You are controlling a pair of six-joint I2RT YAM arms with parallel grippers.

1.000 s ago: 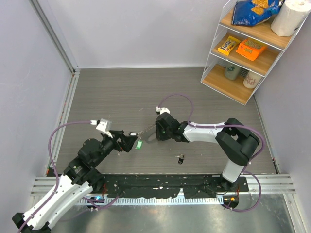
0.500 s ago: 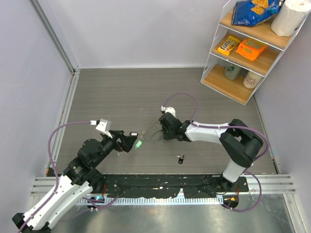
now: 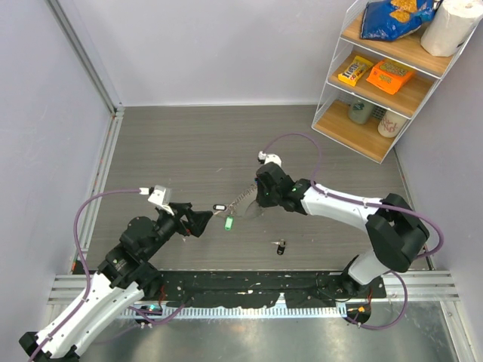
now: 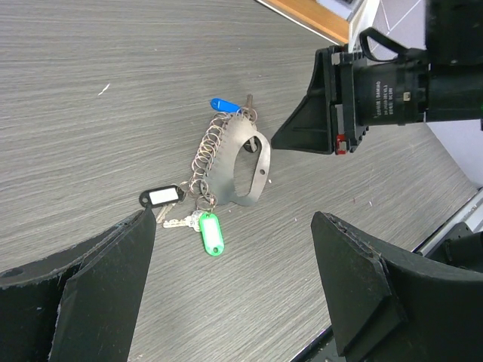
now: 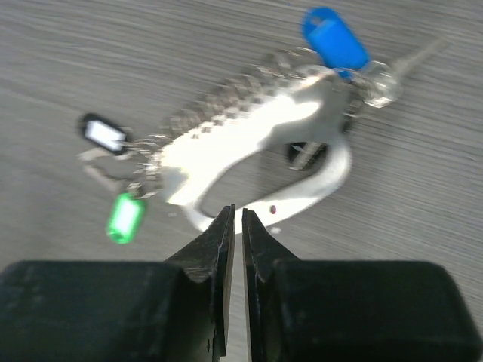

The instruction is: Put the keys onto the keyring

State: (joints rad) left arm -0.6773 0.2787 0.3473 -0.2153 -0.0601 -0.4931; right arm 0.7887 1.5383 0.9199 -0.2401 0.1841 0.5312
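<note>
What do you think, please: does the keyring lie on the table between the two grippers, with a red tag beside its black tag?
Not quite: beside the black tag lies a green tag, not a red one, as the left wrist view shows. The keyring does lie on the table between the left gripper and right gripper.

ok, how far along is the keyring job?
Done: the green-tagged key hangs from the chain of the keyring, beside a black tag. In hand: the right pincer is closed and empty, above the ring; the left pincer is open and empty. Left: a dark-headed key lies loose on the table.
</note>
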